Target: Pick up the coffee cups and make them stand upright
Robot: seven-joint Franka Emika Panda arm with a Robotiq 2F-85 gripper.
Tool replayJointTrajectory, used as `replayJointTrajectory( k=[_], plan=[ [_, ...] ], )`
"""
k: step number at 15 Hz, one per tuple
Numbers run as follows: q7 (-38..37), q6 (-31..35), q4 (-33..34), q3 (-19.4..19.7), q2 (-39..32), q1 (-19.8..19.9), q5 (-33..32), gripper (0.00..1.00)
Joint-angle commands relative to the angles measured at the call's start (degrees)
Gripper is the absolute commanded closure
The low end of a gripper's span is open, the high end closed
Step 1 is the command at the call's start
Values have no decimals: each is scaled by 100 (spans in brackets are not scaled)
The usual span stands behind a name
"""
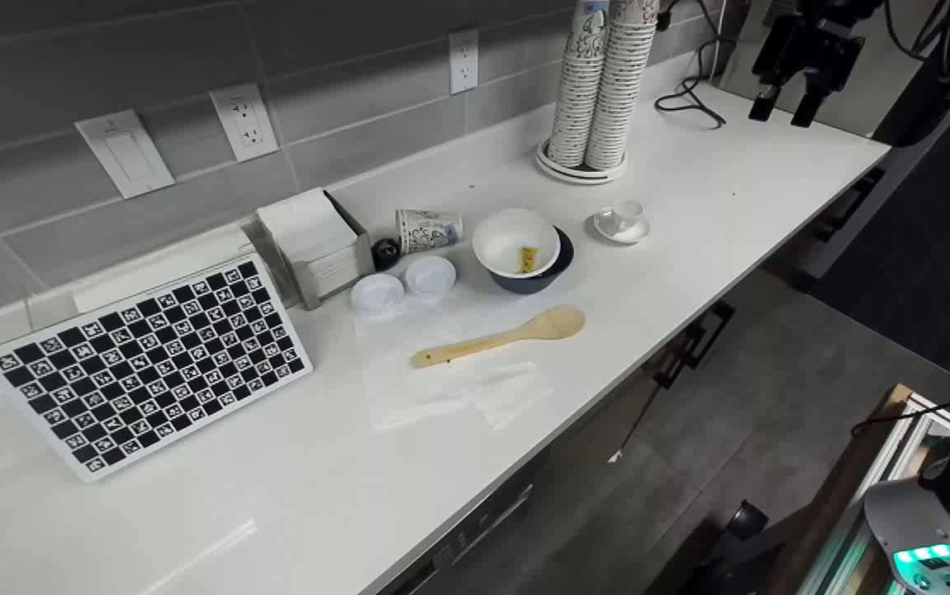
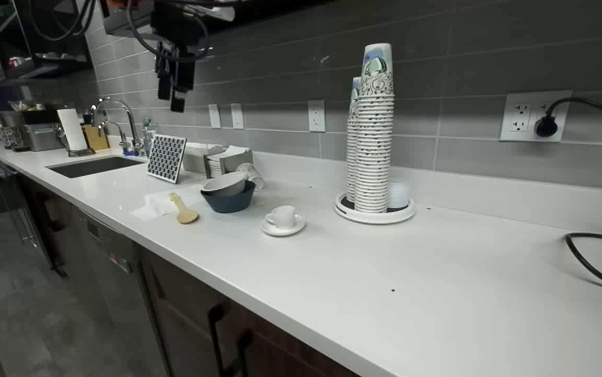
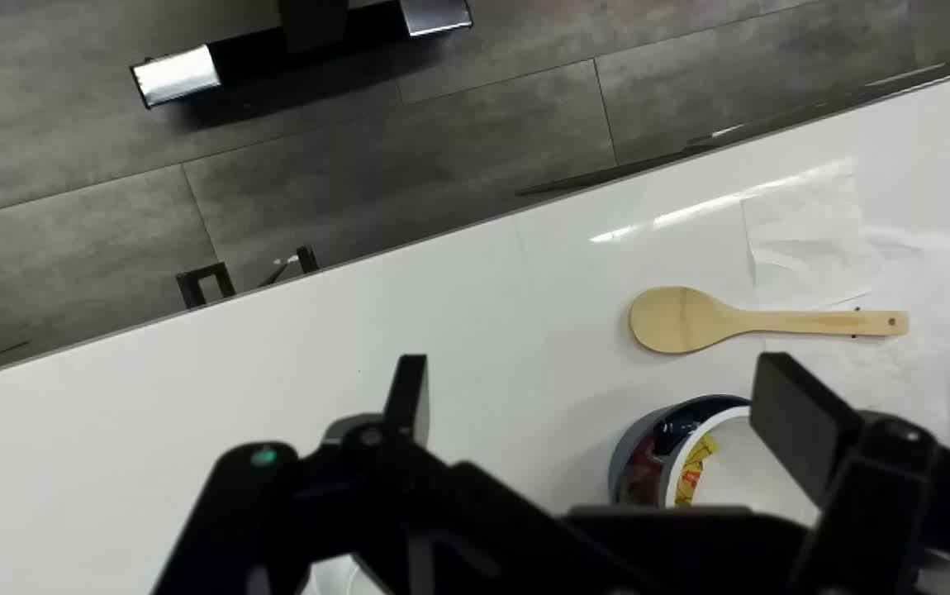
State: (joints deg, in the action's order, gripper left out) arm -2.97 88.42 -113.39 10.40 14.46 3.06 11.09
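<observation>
A small white cup (image 1: 629, 212) stands upright on a white saucer (image 1: 607, 228); it also shows in an exterior view (image 2: 283, 216). A printed paper cup (image 1: 428, 230) lies on its side by the napkin holder, partly hidden in an exterior view (image 2: 251, 174). Two pale round pieces, perhaps lids, lie near it: one piece (image 1: 377, 294) and another piece (image 1: 430, 276). My gripper (image 3: 595, 397) is open with nothing between its fingers. It hangs well above the counter in both exterior views (image 1: 784, 107) (image 2: 170, 98). A white piece (image 3: 343, 576) shows at the wrist view's bottom edge, mostly hidden.
A white bowl (image 1: 508, 234) sits tilted in a dark blue bowl (image 2: 230, 202). Tall stacks of paper cups (image 2: 374, 152) stand on a round tray (image 2: 374, 218). A wooden spoon (image 1: 516, 332), napkin holder (image 1: 334, 268) and checkered board (image 1: 153, 364) are on the counter.
</observation>
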Motion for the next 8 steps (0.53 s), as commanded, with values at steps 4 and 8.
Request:
replayJointTrajectory(
  k=[4,8],
  plan=[
    [-249,598,127,-382,-462,-8,76,0],
    [-389,1527,163,-945,-1200,-379,204,0]
  ],
)
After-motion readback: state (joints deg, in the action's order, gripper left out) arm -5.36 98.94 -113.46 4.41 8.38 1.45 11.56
